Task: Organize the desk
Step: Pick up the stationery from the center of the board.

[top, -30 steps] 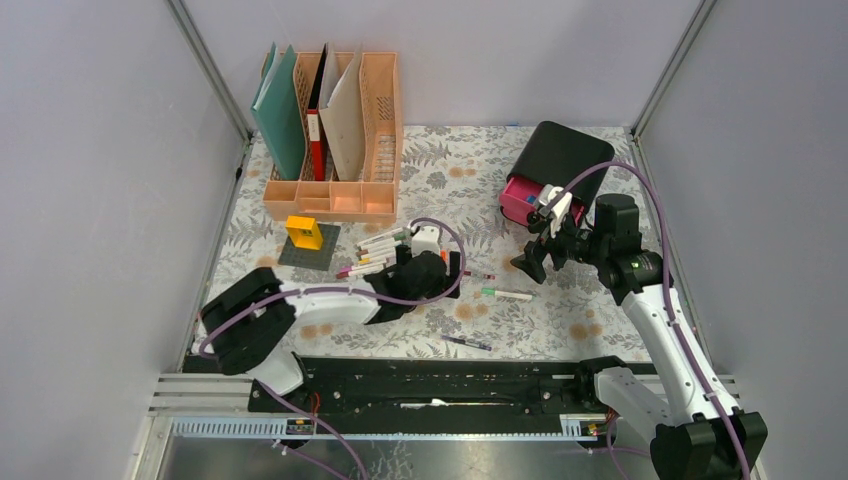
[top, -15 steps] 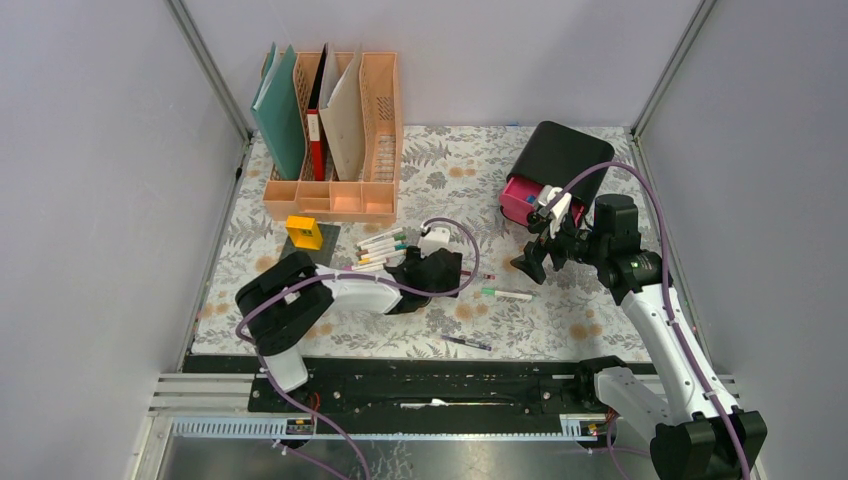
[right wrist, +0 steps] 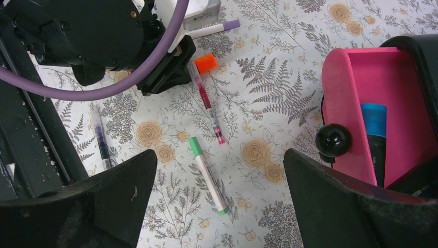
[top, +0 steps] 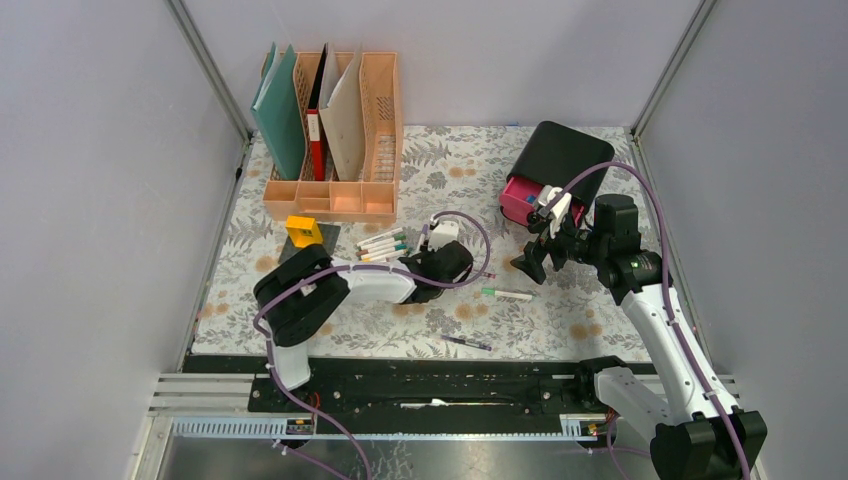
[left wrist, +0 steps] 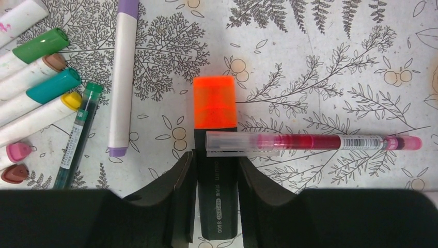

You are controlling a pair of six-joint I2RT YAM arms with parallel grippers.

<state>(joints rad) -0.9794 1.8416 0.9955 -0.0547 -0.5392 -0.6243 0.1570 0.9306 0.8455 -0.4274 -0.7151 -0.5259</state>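
Observation:
The desk (top: 455, 170), under its fern-and-flower cloth, is strewn with pens. My left gripper (left wrist: 216, 159) lies low on it, both jaws against the sides of a black highlighter (left wrist: 217, 196) with an orange cap (left wrist: 215, 101). A red pen (left wrist: 310, 142) lies across the highlighter just beyond the fingertips. In the top view the left gripper (top: 462, 264) sits mid-desk. My right gripper (right wrist: 219, 155) hovers open above a green-capped white marker (right wrist: 208, 175), next to the pink drawer (right wrist: 372, 98).
A cluster of markers (left wrist: 36, 98) lies left of the highlighter. A purple pen (top: 467, 343) rests near the front edge. The black drawer box (top: 560, 160) stands back right with a blue-capped marker (right wrist: 374, 124) inside. Peach file rack (top: 335, 150) and yellow block (top: 303, 232) are back left.
The left arm has slid rightward along the desk and its jaws have closed in onto the highlighter. The right arm has stayed where it was.

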